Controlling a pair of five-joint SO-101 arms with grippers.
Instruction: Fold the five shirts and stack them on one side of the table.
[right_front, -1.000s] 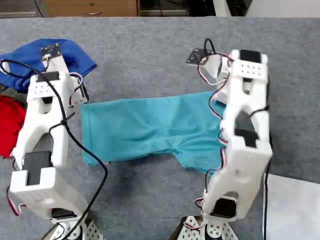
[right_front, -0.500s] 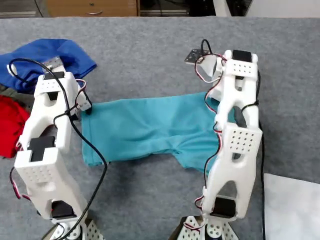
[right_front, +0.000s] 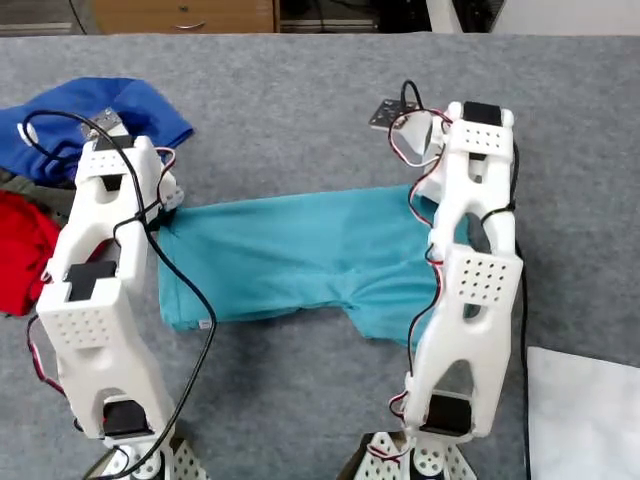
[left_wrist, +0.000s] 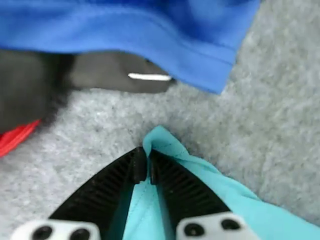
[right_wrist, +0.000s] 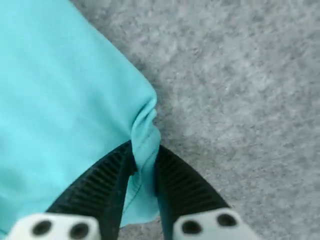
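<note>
A teal shirt (right_front: 300, 255) lies partly folded across the middle of the grey table. My left gripper (left_wrist: 145, 167) is shut on the teal shirt's (left_wrist: 210, 200) far left corner, pinching a peak of cloth between its black fingers (left_wrist: 112, 187). At the shirt's far right corner my right gripper (right_wrist: 144, 167) is shut on a bunched fold of the teal shirt (right_wrist: 60, 115). In the high view both arms stand over the shirt's far edge, left gripper (right_front: 165, 210) and right arm (right_front: 470, 200).
A blue shirt (right_front: 95, 120) lies at the far left, with a red shirt (right_front: 20, 250) and a dark one (left_wrist: 75, 75) beside it. The blue shirt (left_wrist: 125, 30) is just beyond my left gripper. A white sheet (right_front: 585, 415) sits at the near right corner.
Both arms have come down and closed their grippers on the shirt's far corners.
</note>
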